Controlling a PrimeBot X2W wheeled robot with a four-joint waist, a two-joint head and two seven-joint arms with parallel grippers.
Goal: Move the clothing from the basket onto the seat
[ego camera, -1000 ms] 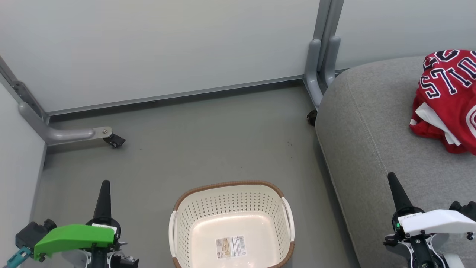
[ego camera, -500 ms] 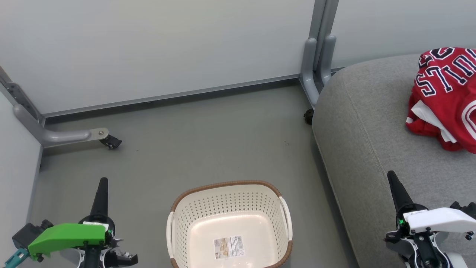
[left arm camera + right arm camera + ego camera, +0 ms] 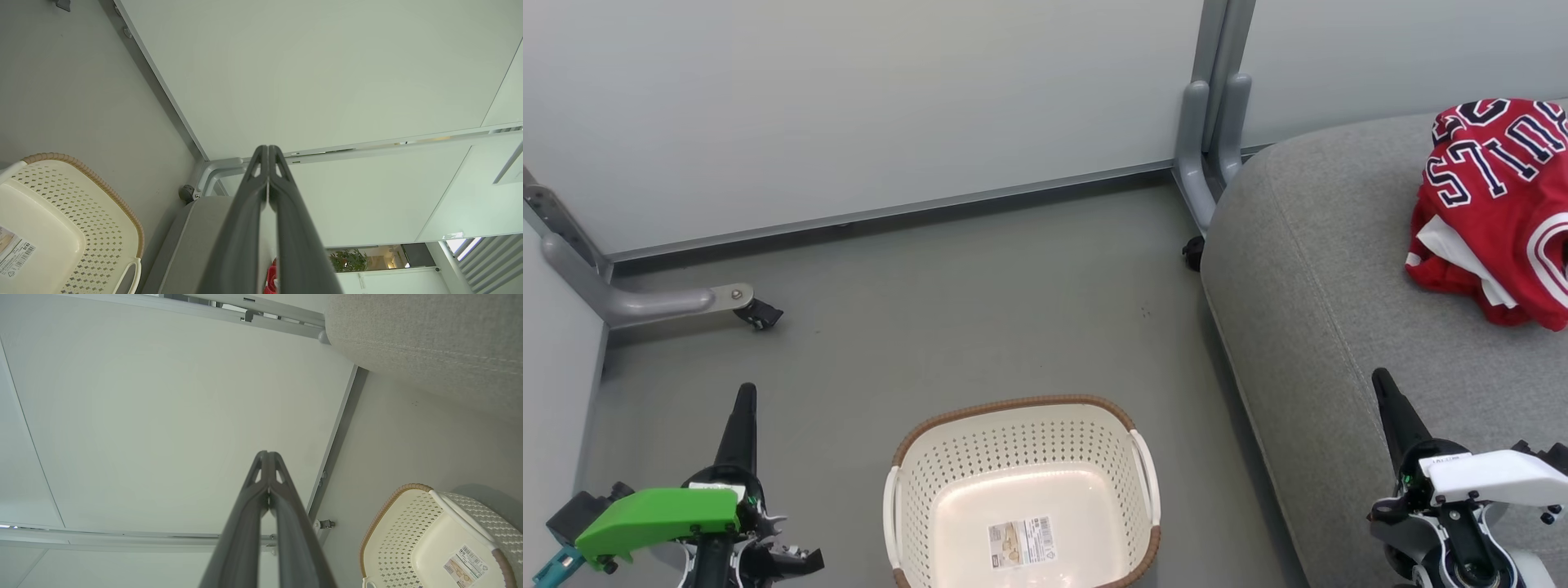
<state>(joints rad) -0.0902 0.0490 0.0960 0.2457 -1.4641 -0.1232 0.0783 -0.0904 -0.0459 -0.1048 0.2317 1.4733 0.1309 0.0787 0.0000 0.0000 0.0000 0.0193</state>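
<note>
head view: the basket [image 3: 1013, 445] is seen on the floor [image 3: 980, 310] between the two arms, just beside the seat [image 3: 1323, 269], upright and holding nothing but the label [image 3: 1022, 542] stuck to its bottom. the clothing [image 3: 1494, 204] is found on the seat, well apart from the basket, bunched in a red heap toward the far right, where part of it is cut off by the picture's edge. black white-edged lettering and a strip of white trim can be made out, but whether one garment or two lie in the heap cannot be told for sure. the left jaws are held low at the left over the floor, pressed together on nothing. the right jaws are held low at the right over the near part of the seat, likewise closed and empty. in both wrist views the two fingers [image 3: 251, 208] are seen meeting at the tips with nothing between them.

the carrying step is judged to be finished, or all but finished, since nothing is left in the basket to be lifted. no further grasp appears to be called for. if anything is wanted next, it is only that the heap be checked to lie wholly on the seat, away from its rounded edge, and that the arms be kept clear of the basket.
</note>
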